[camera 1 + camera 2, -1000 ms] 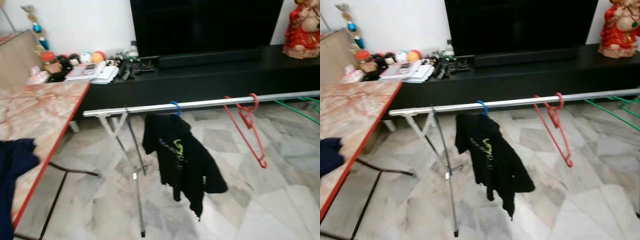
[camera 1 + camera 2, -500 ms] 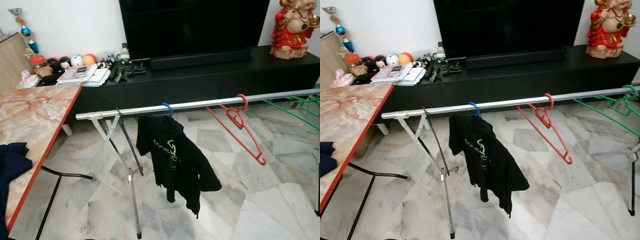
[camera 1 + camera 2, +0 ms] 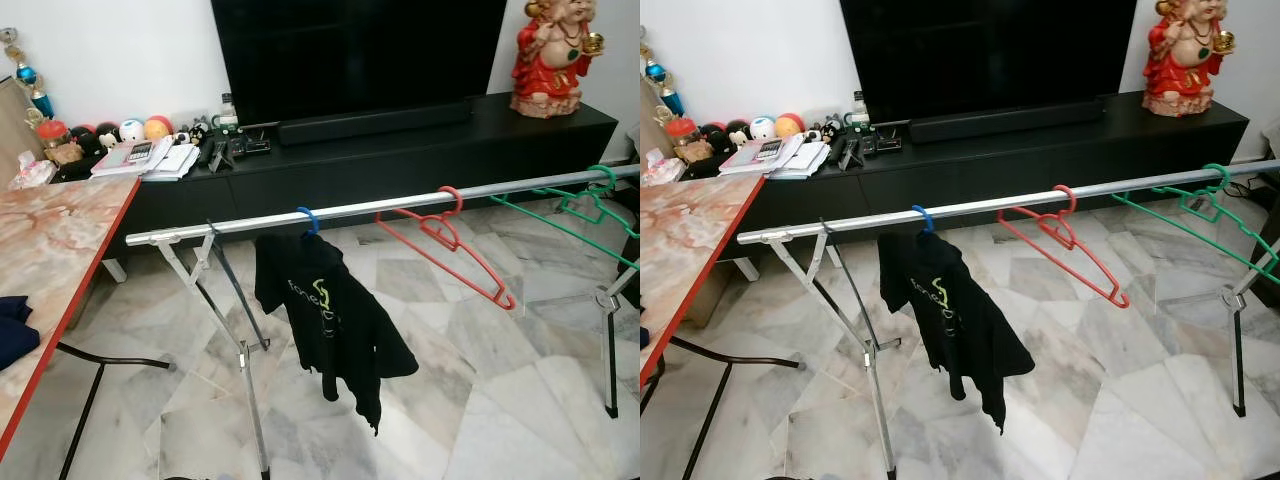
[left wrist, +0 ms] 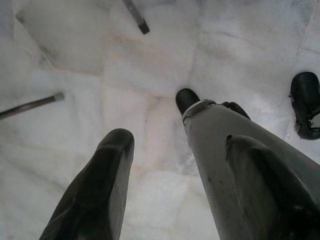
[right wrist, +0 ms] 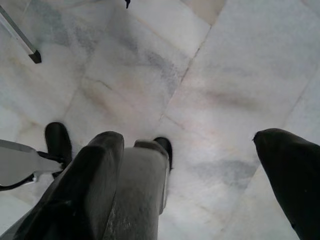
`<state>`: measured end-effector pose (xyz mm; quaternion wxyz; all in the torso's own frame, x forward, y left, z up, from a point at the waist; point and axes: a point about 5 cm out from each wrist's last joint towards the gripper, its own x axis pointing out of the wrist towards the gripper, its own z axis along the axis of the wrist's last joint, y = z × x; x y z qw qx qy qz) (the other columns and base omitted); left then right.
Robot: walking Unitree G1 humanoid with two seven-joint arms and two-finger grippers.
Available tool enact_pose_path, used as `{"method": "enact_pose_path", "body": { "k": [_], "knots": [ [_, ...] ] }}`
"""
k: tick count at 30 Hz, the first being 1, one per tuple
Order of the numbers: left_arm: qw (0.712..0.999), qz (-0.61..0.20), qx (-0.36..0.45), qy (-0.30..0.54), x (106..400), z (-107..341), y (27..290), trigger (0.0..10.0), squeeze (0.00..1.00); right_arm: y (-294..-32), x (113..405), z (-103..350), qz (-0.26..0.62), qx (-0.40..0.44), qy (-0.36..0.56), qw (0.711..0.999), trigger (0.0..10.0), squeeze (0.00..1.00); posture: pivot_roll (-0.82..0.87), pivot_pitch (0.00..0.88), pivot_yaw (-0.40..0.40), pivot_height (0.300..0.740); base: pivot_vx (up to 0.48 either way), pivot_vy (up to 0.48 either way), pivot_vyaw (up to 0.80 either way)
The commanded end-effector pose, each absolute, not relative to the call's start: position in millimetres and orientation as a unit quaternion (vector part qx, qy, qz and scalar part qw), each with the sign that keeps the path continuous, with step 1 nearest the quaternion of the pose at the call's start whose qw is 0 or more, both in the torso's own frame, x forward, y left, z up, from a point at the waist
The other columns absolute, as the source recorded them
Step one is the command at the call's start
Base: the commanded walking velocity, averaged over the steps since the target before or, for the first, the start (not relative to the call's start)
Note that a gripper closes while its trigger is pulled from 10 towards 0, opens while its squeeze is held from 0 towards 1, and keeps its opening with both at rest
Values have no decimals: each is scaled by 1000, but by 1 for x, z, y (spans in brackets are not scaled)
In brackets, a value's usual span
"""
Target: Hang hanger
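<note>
A long silver rail point(image 3: 380, 205) of a folding drying rack crosses the head view from the middle left to the upper right edge, rising slightly toward the right, and three hangers hook over it. Near the centre left, a blue hanger hook point(image 3: 308, 220) carries a black shirt point(image 3: 325, 325) with green lettering, which droops below the rail toward the lower middle of the frame. Right of centre, an empty red hanger point(image 3: 450, 250) hangs by its hook with its long axis running along the rail and tilted, its far end dipping down to the right. At the right edge, a green hanger point(image 3: 580, 215) is hooked on as well, its long arm slanting down to the right in the same manner. The rack stands on a pale marble floor point(image 3: 470, 400), with a black TV cabinet point(image 3: 400, 150) behind it and a red figurine point(image 3: 552, 55) at the upper right. A marble-topped table point(image 3: 50, 260) with a red edge fills the left side, a dark cloth point(image 3: 15, 330) lying at its near edge. Both arms hang down over the floor: the left gripper point(image 4: 172, 185) has its black fingers spread apart and empty, and the right gripper point(image 5: 195, 185) is likewise wide open with nothing between its fingers.
</note>
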<state>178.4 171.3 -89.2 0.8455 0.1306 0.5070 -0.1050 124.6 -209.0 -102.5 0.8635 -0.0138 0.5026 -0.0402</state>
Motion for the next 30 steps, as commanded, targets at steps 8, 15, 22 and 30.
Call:
{"method": "enact_pose_path", "body": {
  "k": [8, 15, 22, 30],
  "knots": [
    [838, -102, 133, 520, 172, -92, 177, 10000, 0, -204, 124, -103, -38, -7, 503, 863, 10000, 0, -58, 19, 77, 740, 0, -262, 0],
    [838, -100, 132, 520, 172, -92, 177, 10000, 0, -204, 124, -104, -37, -8, 504, 863, 10000, 0, -54, 21, 74, 740, 0, -261, 0],
    [838, -97, 132, 520, 172, -92, 177, 10000, 0, -203, 124, -104, -37, -7, 504, 863, 10000, 0, -53, 21, 75, 740, 0, -36, 0],
    [840, -94, 127, 519, 172, -92, 177, 10000, 0, -204, 124, -104, -40, -6, 504, 863, 10000, 0, -56, 17, 73, 740, 0, 0, 0]
  ]
}}
